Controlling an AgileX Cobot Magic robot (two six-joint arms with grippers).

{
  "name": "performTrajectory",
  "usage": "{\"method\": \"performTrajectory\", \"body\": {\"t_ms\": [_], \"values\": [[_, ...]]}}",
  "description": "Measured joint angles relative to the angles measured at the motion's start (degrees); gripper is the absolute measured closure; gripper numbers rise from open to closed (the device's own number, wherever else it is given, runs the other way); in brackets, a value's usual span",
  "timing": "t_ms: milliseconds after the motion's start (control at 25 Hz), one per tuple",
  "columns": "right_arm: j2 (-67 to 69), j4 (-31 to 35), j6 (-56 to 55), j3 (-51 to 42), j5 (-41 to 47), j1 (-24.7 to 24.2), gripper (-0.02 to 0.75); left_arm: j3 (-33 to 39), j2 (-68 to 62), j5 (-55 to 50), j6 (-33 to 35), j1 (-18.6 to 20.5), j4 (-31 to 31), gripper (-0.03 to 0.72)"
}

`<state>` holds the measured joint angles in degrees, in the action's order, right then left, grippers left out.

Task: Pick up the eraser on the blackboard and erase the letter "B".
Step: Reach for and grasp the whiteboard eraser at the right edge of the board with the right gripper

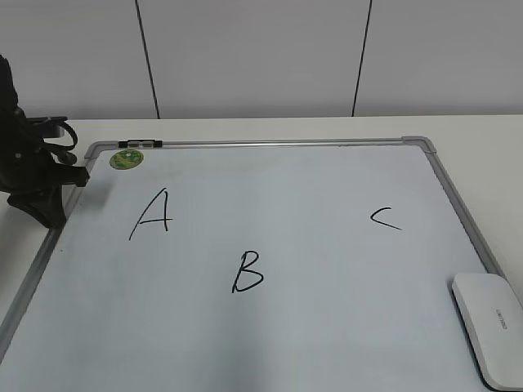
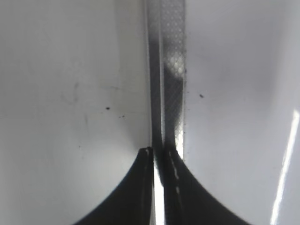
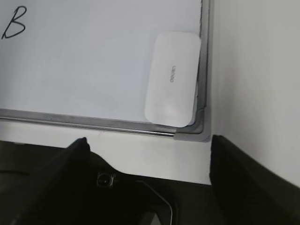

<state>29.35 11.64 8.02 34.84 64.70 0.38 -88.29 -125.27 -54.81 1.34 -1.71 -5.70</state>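
Right wrist view: we see the right gripper [image 3: 147,150] spread wide and empty, hanging off the board's near edge with the eraser [image 3: 172,77] ahead of it. That eraser lies flat in the near right corner of the blackboard [image 1: 270,144], snug against the frame, long axis along the right rail, pointing near-to-far. Risks we judge: a finger catching the raised frame beside it, or a slanted pinch sliding the smooth block. Wiping wide could smear the "A" [image 1: 153,215], near the letter "B" [image 1: 247,272]. The left gripper [image 2: 158,152] looks pressed together, parked on the left frame.
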Motion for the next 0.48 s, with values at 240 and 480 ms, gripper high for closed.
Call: {"method": "performTrajectory", "body": {"t_ms": [240,480], "values": [[6.37,3.62,1.52,0.00,-3.96,-0.04,0.148,-0.08,0.00,-0.11,0.00,0.00,0.00,0.665],[16.55,4.40,1.65,0.00,-4.54,-0.04,0.148,-0.08,0.00,-0.19,0.00,0.00,0.00,0.665]]}}
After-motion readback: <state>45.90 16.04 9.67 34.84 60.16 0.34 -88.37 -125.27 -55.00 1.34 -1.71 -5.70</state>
